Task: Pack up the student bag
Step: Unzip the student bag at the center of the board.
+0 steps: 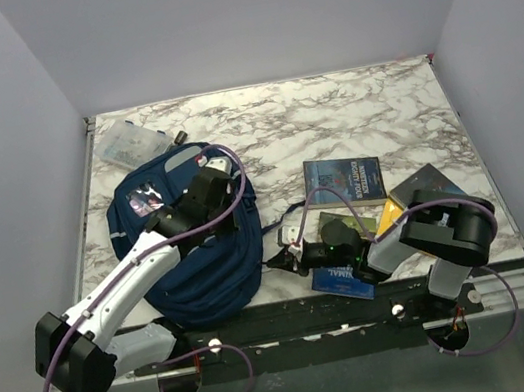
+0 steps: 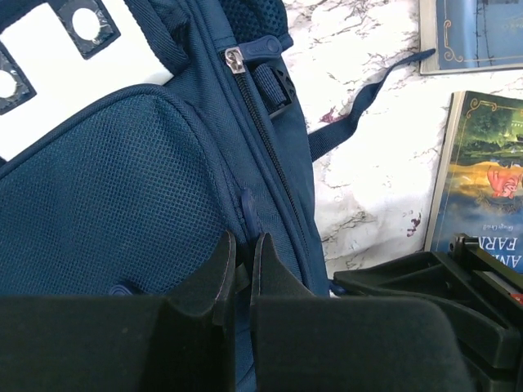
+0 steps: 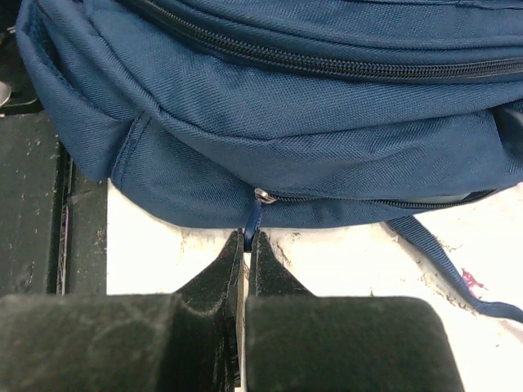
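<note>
A: Is the student bag (image 1: 204, 267) packed?
B: Not yet. It lies on the table's (image 1: 378, 104) left, zips (image 3: 327, 65) shut, books (image 1: 342, 180) outside.
A: The claws?
B: The left claw (image 2: 243, 242) and the right claw (image 3: 247, 245) each pinch a blue tab (image 3: 256, 216).

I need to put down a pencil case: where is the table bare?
Bare table runs along the far edge, from the clear box to the far right corner, behind the blue book. The near right is crowded: books and the right gripper pack in beside the student bag.
</note>
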You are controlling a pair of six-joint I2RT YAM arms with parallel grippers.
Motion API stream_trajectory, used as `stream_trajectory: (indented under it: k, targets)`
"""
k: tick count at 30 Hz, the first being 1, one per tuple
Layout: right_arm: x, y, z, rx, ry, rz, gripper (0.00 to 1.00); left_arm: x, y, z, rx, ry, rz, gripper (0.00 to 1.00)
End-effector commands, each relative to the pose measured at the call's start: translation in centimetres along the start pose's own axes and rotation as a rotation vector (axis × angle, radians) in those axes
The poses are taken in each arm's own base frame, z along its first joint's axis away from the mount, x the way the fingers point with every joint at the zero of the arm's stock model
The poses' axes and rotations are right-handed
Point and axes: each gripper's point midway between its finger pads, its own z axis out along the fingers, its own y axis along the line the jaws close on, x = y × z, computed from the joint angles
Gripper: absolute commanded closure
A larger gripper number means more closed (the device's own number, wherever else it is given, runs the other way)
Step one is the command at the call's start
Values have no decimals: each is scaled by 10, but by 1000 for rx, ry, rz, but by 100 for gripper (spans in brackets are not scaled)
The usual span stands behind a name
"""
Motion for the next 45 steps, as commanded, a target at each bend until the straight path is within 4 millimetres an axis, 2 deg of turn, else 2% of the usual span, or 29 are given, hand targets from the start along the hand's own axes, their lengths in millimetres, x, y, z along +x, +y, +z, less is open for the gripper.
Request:
stream_trajectory:
  k: [1,3,6,8,11,13,15,17,22,25,31,33,35,36,40,43,45]
  targets:
    - [-7,7,2,11,-86,109,100,-38,-19,10,68,-81,-1,100]
    - [-4,7,3,13,-87,128,100,-31,-19,17,61,-33,22,98]
    - [-5,6,2,23,-95,125,100,-17,-10,22,23,18,28,62]
    - [-10,5,0,30,-126,123,100,-8,-2,19,-3,37,15,44]
    - [-9,8,1,13,-131,126,100,14,0,10,15,89,-40,30]
    - [-9,8,1,15,-140,124,100,28,0,2,14,137,-113,12]
    - [-14,7,-2,28,-176,132,100,41,-1,-2,8,185,-184,11]
    - [-18,9,-6,25,-203,150,100,46,-1,-3,-6,218,-225,4]
    - [-16,13,-4,-1,-202,139,100,41,-9,8,-30,264,-226,4]
    - [-21,9,-5,20,-221,136,100,41,-12,17,-62,288,-166,6]
    - [-17,8,-2,24,-205,132,100,63,-6,39,-171,386,-2,13]
    - [-14,7,-2,32,-198,131,100,65,-12,42,-165,394,61,11]
    - [-11,6,-1,32,-190,126,100,69,-19,43,-151,396,141,2]
    - [-12,7,-1,29,-190,125,100,68,-17,45,-172,382,180,2]
    - [-13,9,-1,16,-193,128,100,73,-17,55,-201,411,243,2]
    - [-13,8,-1,20,-193,124,100,86,-14,65,-227,462,284,2]
    - [-12,8,-1,23,-189,125,100,93,-10,72,-247,487,305,8]
